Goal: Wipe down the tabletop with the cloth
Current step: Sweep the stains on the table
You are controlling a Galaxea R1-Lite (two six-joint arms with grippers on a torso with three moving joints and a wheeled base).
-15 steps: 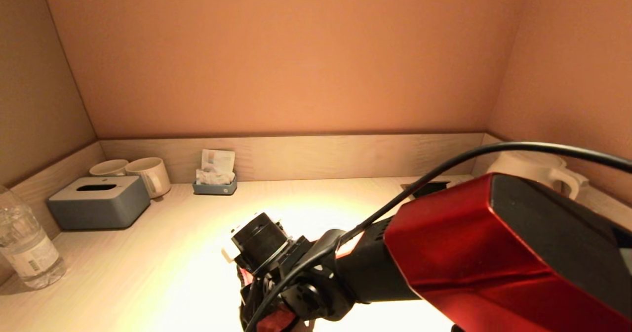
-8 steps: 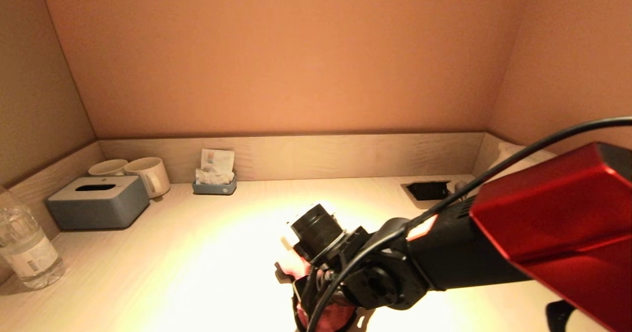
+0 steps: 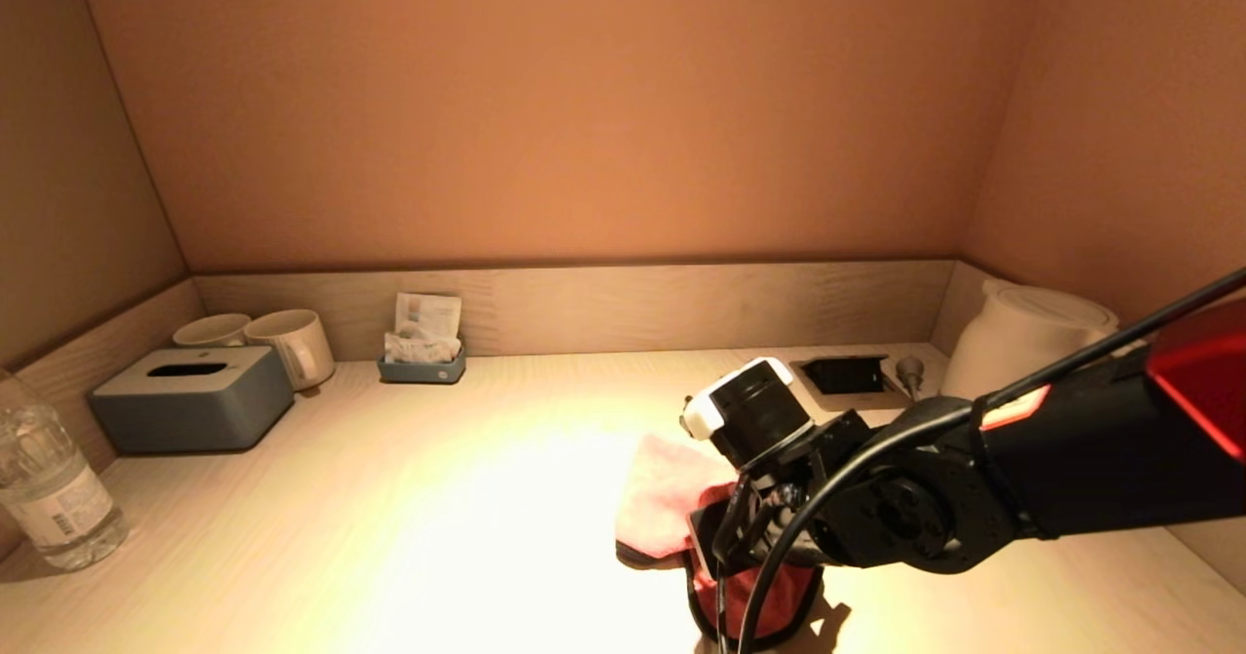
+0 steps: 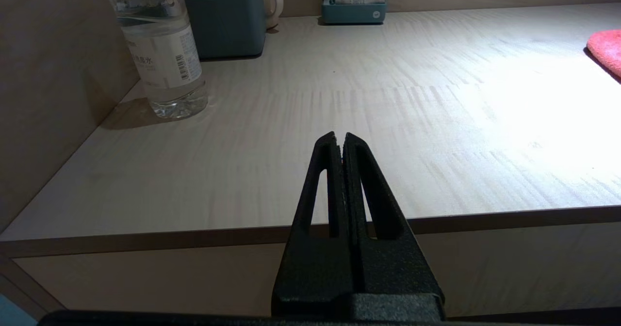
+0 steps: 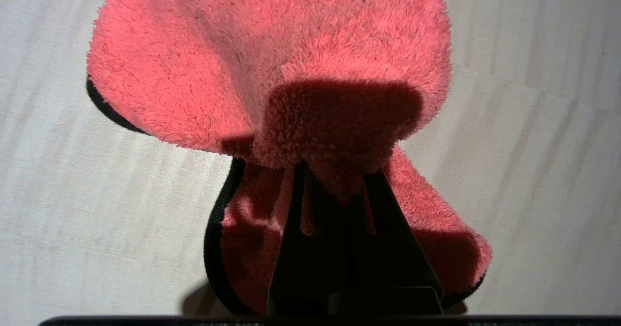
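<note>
A pink fluffy cloth with a black hem (image 3: 662,493) lies on the pale wooden tabletop (image 3: 389,498), right of centre. My right gripper (image 3: 740,552) is shut on a bunched fold of the cloth (image 5: 271,59) and holds that fold above the tabletop (image 5: 73,209); the fingertips are buried in the pile. My left gripper (image 4: 339,139) is shut and empty, parked off the table's front edge at the left. The cloth's edge shows at the far right of the left wrist view (image 4: 606,49).
At the back left stand a grey tissue box (image 3: 190,396), two white mugs (image 3: 292,343) and a small tray of sachets (image 3: 423,357). A water bottle (image 3: 49,489) stands far left. A white kettle (image 3: 1022,343) and a socket recess (image 3: 847,374) are at the back right.
My right arm has swept from the front middle of the table to the right and a little back, dragging the cloth with it. The kettle has come back into view.
</note>
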